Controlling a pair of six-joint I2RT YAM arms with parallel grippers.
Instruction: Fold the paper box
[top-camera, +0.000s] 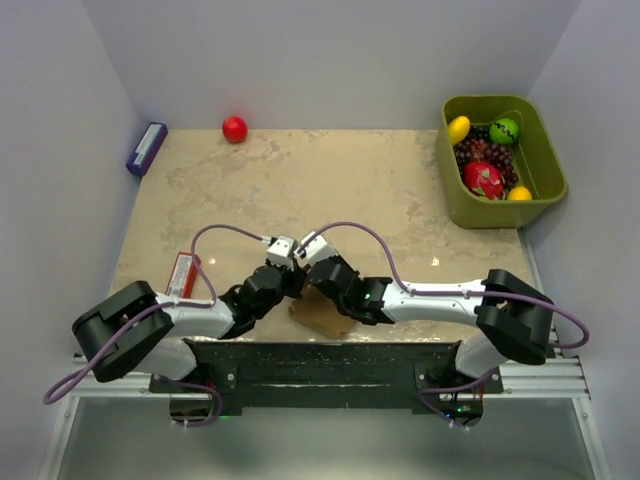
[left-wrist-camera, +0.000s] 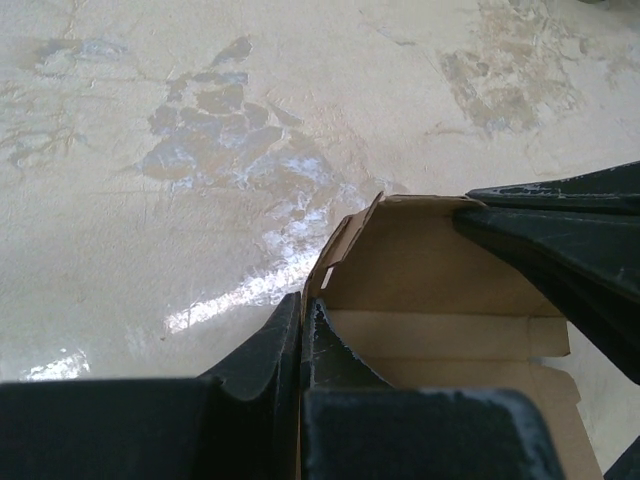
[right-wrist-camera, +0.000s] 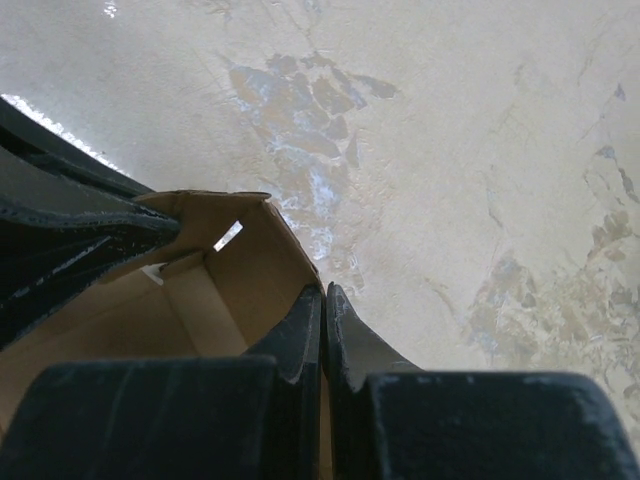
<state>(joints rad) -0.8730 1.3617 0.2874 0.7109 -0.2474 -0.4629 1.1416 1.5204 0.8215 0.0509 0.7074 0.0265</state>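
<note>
While the paper box (left-wrist-camera: 430, 270) gapes open, left jaws and right jaws each clamp 1 wall.

Soft, even light is filling the top view, and shadows there are looking faint. White glare is shining in streaks on the table (left-wrist-camera: 250, 290) — brightest in the left wrist view. Up close, the dark fingers (right-wrist-camera: 295, 345) are looking blurry at the bottom edge.
</note>
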